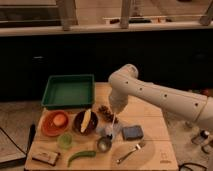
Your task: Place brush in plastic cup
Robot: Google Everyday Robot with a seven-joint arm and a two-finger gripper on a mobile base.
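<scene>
The gripper [115, 112] hung over the middle of the tabletop [150, 119], pointing down at the end of the white arm [150, 92]. A slim white handle that I took for the brush [113, 122] ran down from it toward the flat greyish cloth. The gripper was clamped on that handle. The plastic cup [65, 140], pale green and short, stood well off toward the left edge and nearer the front edge, just in front of the orange bowl [56, 122] and the dark bowl [86, 122] holding something yellow. The step in hand looked like the carry, so the brush wanted enough height for its dark end to clear the dark bowl's rim before going leftward. The metal cup [104, 144] near the front edge was the wrong target, so the stop had to be made squarely above the green rim. Such a light cup under a long handle would probably tip. It seemed best to lower the brush head-first until it neared the bottom, let the handle lean on the rim, then release gently and withdraw straight up.
</scene>
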